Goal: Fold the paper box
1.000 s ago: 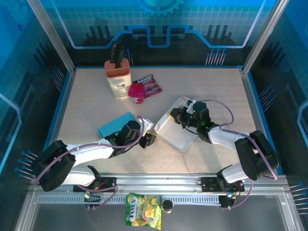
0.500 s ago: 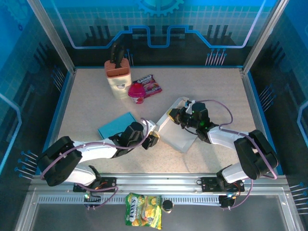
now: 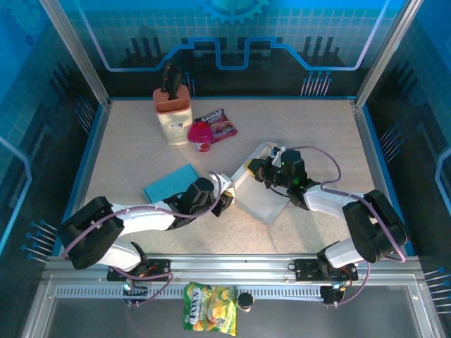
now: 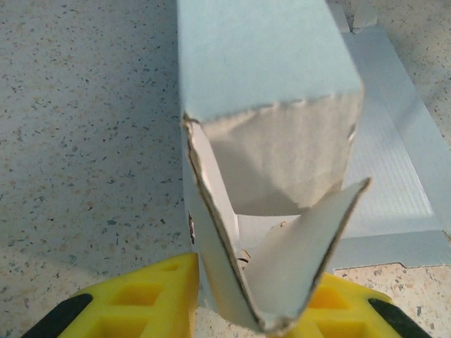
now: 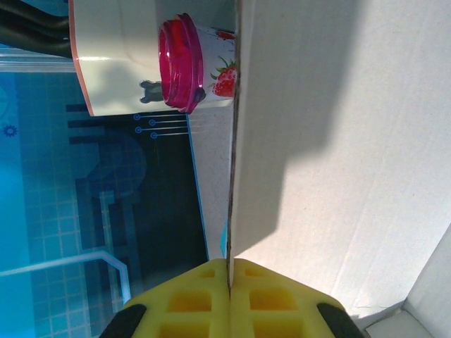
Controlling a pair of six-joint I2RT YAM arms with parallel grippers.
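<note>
Box (image 3: 262, 198) lies near the middle of the table (image 3: 141, 148), half erected, one end open, held between the two arms. Change over the last second: the left gripper (image 3: 225, 202) has slid in from the left to the box's near-left corner, and its jaws have narrowed. In the left wrist view the yellow pads (image 4: 151, 299) now sit on either side of a bent end flap, and the cardboard fills the gap between them. This reads as a pinch on the flap, though the contact itself is right at the frame edge. The right gripper (image 3: 255, 169) has not moved. It stays clamped on the far wall of the box, and the right wrist view shows its fingers (image 5: 190, 299) pressed together with only the thin card edge between them. The box has barely shifted. Judgement: the right arm is anchoring while the left takes hold of the flap, so the fold at this end looks about to start and is not done. The flap is still splayed out, not tucked. Risk: the thin card may crease off its score line if pulled crooked.
</note>
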